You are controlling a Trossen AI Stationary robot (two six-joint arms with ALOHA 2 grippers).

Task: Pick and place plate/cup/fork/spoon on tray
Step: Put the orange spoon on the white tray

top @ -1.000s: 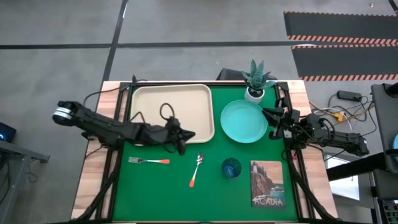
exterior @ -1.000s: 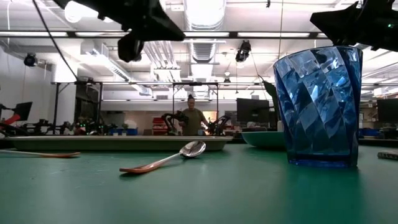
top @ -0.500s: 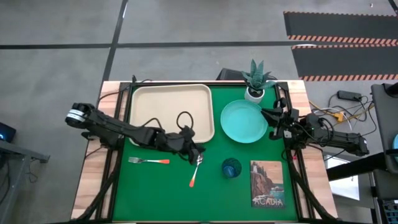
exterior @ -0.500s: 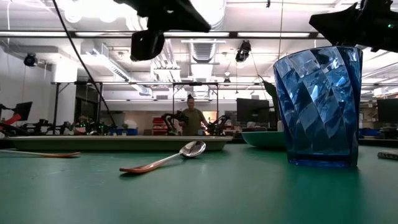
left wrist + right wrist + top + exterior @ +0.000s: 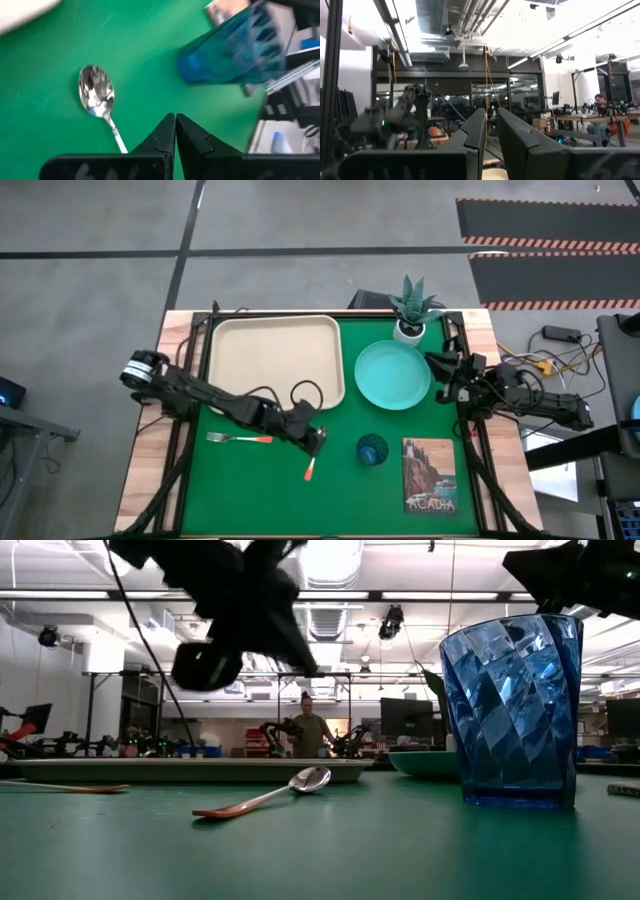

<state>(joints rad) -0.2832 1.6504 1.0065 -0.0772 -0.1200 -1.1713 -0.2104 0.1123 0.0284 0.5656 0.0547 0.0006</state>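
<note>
1. The small silver metal spoon (image 5: 96, 95), with an oval bowl and an orange-red handle end, lies flat on the green table mat (image 5: 260, 490), just off the near long edge of the tray and left of the cup; in the high view the left arm covers its bowl and only the orange handle shows.
2. The left gripper (image 5: 175, 125) hovers directly above the spoon, its two dark fingers pressed together with no gap and holding nothing.
3. The small silver metal fork (image 5: 238, 438), tined with an orange-red handle end, lies on the mat to the left of the spoon, apart from it.
4. The small dark-blue translucent faceted tumbler (image 5: 515, 710) stands upright on the mat, between the spoon and the picture card (image 5: 431, 475).
5. The round turquoise plate (image 5: 392, 374) with a shallow raised rim sits on the mat just beside the tray's right end.
6. The large beige rectangular plastic tray (image 5: 275, 360) holds none of these things.
7. The right gripper (image 5: 491, 125) waits beside the plate's right edge, raised, fingers narrowly apart around nothing.
</note>
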